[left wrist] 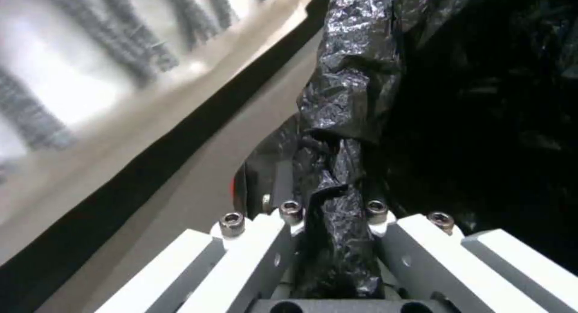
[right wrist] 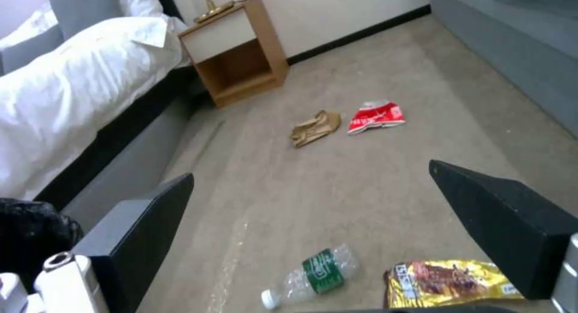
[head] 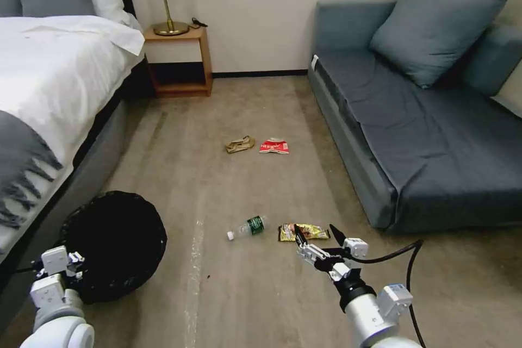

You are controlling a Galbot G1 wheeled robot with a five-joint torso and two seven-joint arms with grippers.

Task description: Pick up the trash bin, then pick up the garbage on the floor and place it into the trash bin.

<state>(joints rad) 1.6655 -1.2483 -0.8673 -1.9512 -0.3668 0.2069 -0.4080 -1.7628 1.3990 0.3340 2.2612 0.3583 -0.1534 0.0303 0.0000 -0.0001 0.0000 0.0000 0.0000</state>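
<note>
Four litter items lie on the floor between the bed (head: 49,81) and the sofa (head: 413,136): the clear bottle (head: 247,226) and the snack wrapper (head: 303,231) near the robot, the tan paper wad (head: 240,144) and the red-white packet (head: 274,146) farther off toward the nightstand (head: 178,60). The trash bin (head: 117,242) sits by the bed's side, its black bag (left wrist: 343,137) pinched in the left tool (head: 68,263), whose fingers are clamped on a fold of plastic at the rim. The right tool (head: 321,235) hovers with its fingers spread wide, high above the floor.

The risk, as I judge it, is the bin grip: it seems to hold mostly thin liner, which could slip or tear and drop the bin. The crinkled wrapper may also slide from under the fingers.

The left wrist view shows the pinched fold close up, which the head view cannot resolve. The right wrist view shows the wrapper beside one fingertip (right wrist: 505,227).
</note>
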